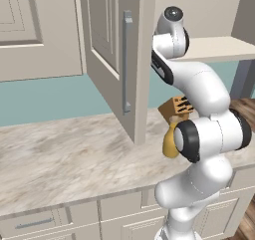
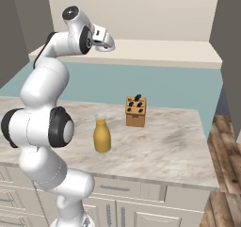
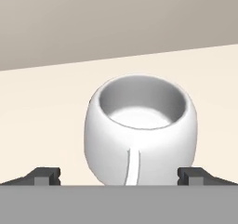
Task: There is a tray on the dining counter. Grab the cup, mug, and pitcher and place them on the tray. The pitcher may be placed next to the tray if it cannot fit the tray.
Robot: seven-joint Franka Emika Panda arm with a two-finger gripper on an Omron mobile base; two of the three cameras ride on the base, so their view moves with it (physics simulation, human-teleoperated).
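Note:
The mug (image 3: 139, 135), white-grey and squat, stands upright on a pale cabinet shelf (image 3: 42, 102), its handle turned toward the hand. My gripper (image 3: 119, 175) is open, with one fingertip on each side of the mug's lower body and not touching it. In the right base view the gripper (image 2: 109, 43) is raised to the level of the shelf (image 2: 164, 49). The mustard-yellow pitcher (image 2: 102, 136) stands upright on the marbled wall counter (image 2: 164, 146) below, and it also shows beside the arm (image 1: 170, 145). The tray, the cup and the dining counter are out of view.
A brown knife block (image 2: 136, 111) stands behind the pitcher on the counter, seen too from the left (image 1: 175, 107). An open cabinet door (image 1: 112, 60) with a long handle (image 1: 127, 62) hangs just left of the arm. Wooden floor (image 2: 226, 141) lies past the counter's right end.

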